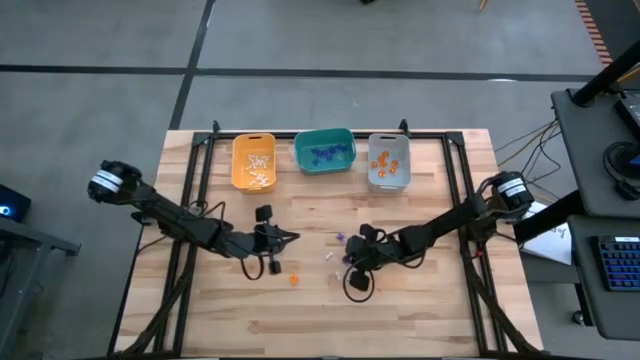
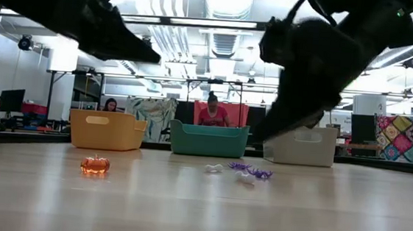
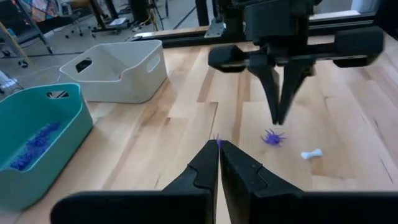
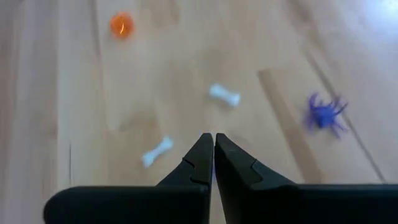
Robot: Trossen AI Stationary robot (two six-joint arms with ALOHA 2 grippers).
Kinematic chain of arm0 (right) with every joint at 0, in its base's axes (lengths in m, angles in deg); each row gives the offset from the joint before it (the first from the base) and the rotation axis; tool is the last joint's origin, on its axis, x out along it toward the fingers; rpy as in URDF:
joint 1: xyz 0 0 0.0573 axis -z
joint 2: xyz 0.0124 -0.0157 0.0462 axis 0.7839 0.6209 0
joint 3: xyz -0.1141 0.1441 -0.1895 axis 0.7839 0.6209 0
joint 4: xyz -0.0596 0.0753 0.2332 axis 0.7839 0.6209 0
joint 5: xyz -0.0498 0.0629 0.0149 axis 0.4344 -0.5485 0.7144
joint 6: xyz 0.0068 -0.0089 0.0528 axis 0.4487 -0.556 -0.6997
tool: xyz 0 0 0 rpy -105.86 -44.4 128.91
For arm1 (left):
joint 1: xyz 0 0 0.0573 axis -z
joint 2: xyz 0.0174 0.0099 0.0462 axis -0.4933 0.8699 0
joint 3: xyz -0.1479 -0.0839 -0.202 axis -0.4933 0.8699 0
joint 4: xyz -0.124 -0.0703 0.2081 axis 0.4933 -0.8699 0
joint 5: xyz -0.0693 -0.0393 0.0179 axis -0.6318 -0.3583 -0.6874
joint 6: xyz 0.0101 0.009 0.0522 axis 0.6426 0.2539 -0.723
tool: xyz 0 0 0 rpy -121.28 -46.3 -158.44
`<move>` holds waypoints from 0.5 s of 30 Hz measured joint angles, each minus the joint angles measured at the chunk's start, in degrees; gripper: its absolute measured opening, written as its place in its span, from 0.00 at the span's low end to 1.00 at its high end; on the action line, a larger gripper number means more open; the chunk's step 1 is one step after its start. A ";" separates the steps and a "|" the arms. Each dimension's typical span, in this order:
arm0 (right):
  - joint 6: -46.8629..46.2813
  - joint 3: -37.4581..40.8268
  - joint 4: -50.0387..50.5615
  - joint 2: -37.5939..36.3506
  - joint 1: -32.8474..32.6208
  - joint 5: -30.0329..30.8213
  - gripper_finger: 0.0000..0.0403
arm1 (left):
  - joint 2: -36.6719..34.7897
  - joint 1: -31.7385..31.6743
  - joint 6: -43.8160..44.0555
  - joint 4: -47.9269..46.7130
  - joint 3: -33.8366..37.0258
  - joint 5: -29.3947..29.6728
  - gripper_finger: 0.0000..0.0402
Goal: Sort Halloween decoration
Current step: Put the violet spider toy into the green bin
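In the high view, the lower middle of the pale wooden plank table [image 1: 420, 310] carries the loose trinkets still out of the bins: a tiny translucent orange pumpkin [image 1: 294, 280] lies alone at centre-left, and slightly right of it sit two small white plastic bones [image 4: 225, 95] and two spiky purple spiders [image 4: 324, 112], close together but apart.

The left gripper [image 1: 292, 238] hangs just above the pumpkin in the frame, its fingers pressed together on nothing. The right gripper [image 1: 350, 256] points at the cluster from the right, its fingers likewise closed and empty, tips poised over one of the spiders. In the low view both dark arms fill the upper frame, and the right one hides part of the grey bin.

Along the upper edge of the table stand three plastic bins in a row: a yellow bin [image 1: 253, 161] with white pieces, a teal bin [image 1: 324, 150] with purple-blue pieces, and a grey bin [image 1: 389, 162] with orange pieces.

Beyond the bins in the low view, two people sit in the room.
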 joint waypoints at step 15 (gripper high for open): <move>8.21 -0.02 1.78 0.76 -0.47 0.25 0.20 | 0.79 0.47 -0.89 2.26 0.34 0.16 0.00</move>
